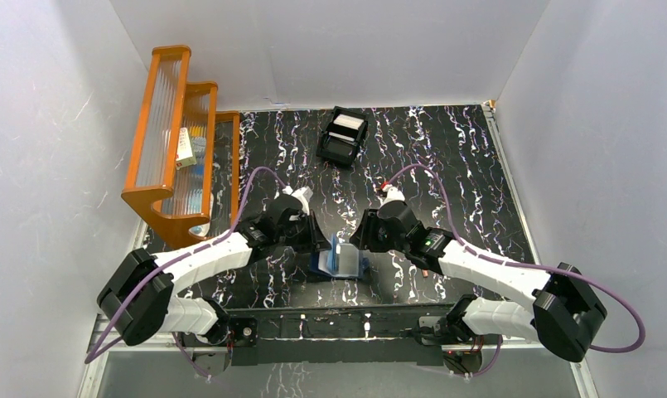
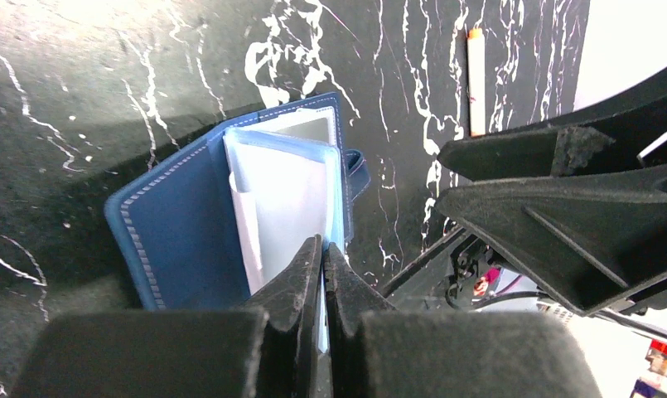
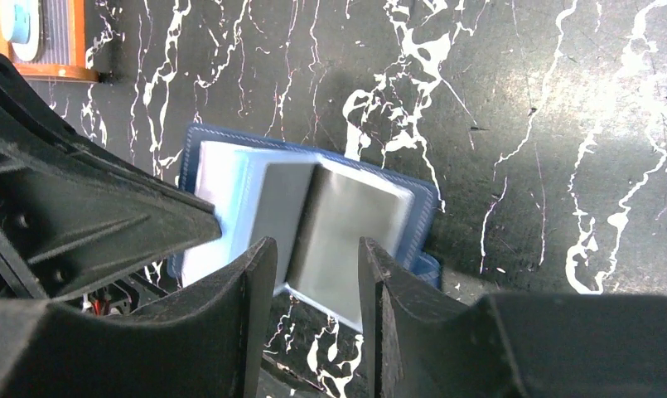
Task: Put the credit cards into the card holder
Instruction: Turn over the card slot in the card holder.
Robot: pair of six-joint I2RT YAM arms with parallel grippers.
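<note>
The navy card holder [image 1: 340,267] lies open on the table between both grippers, its pale blue sleeves fanned upward. My left gripper [image 2: 323,245] is shut on the edge of one clear sleeve [image 2: 292,191], holding it raised. A white card [image 2: 247,232] sits tucked behind that sleeve, and a grey card [image 2: 309,126] shows at the holder's far side. In the right wrist view the grey card [image 3: 346,232] lies in the sleeves of the card holder [image 3: 429,207]. My right gripper [image 3: 317,245] hovers open over its near edge, nothing between the fingers.
A black open-top box [image 1: 343,137] holding white cards stands at the back centre. An orange wooden rack [image 1: 176,141] lines the left wall. A thin pale stick with an orange tip [image 2: 476,79] lies on the marbled black table beside the holder.
</note>
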